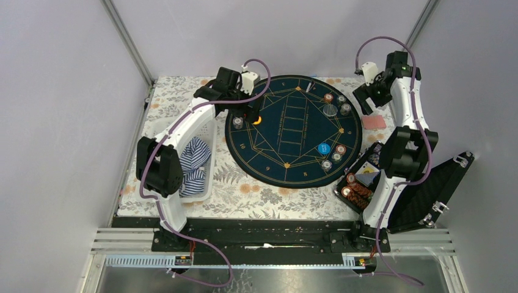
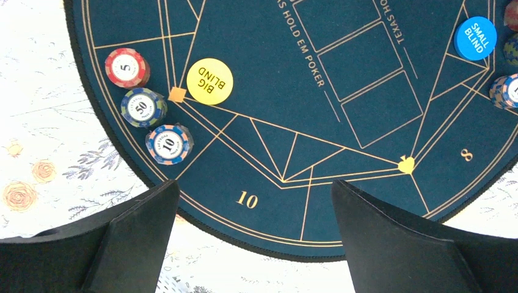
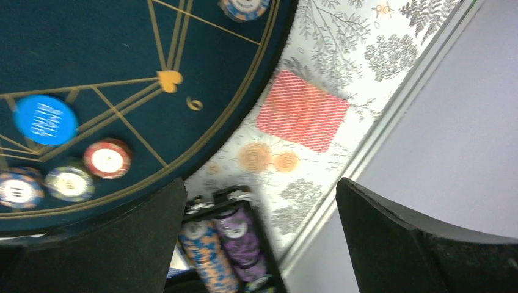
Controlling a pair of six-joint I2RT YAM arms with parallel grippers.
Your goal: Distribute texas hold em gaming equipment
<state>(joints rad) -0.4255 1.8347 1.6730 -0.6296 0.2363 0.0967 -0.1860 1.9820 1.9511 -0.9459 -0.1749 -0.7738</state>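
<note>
From above, the left gripper (image 1: 247,116) was mostly masked by its own wrist, so its jaws could not be judged there. The yellow disc (image 1: 258,120) peeped out just beside it on the round mat (image 1: 293,152). The right gripper (image 1: 368,101) hung off the mat's edge, with the red-backed cards (image 1: 374,121) lying near its tips on the floral cloth (image 1: 275,195). In the left wrist view the jaws stood wide apart with nothing between them. Ahead of the finger (image 2: 122,244) on the view's left sat three chip stacks (image 2: 143,107) marked 5, 50 and 10, and the yellow disc beside them read "BIG BLIND". Far ahead of the other finger lay the blue disc (image 2: 475,38), "SMALL BLIND", with more chips cut off at the frame edge. The mat read "TEXAS HOLD EM POKER", partly cropped. The right wrist view was blurred — jaws apart and empty, the cards ahead of the gap, the blue disc's lettering unreadable, and a chip case (image 3: 226,244) half hidden behind one finger.
</note>
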